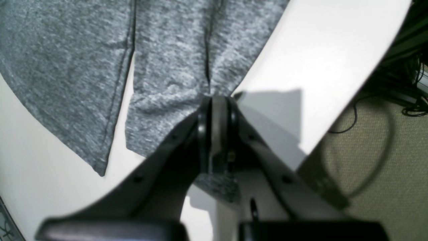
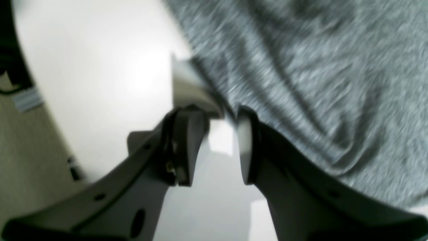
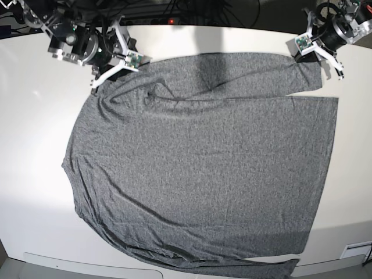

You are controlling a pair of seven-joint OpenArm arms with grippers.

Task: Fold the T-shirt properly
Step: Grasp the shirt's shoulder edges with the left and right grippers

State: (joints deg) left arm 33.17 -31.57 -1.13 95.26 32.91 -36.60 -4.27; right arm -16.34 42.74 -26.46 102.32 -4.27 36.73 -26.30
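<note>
The heather-grey T-shirt (image 3: 197,168) lies spread flat on the white table (image 3: 35,145), one long sleeve (image 3: 244,72) laid across its top edge. At the far right end of that sleeve, my left gripper (image 3: 305,51) is shut on the sleeve's edge. In the left wrist view the fingertips (image 1: 214,103) pinch the grey fabric (image 1: 167,67). My right gripper (image 3: 132,60) is at the shirt's top left corner. In the right wrist view it (image 2: 217,144) stands open, with bare table between its fingers and the shirt (image 2: 317,83) just to its right.
The table's rim (image 1: 334,127) runs close beside the left gripper, with beige carpet and black cables (image 1: 384,134) beyond it. More cables (image 3: 174,9) lie behind the table's back edge. A second sleeve (image 3: 261,270) trails along the shirt's near edge.
</note>
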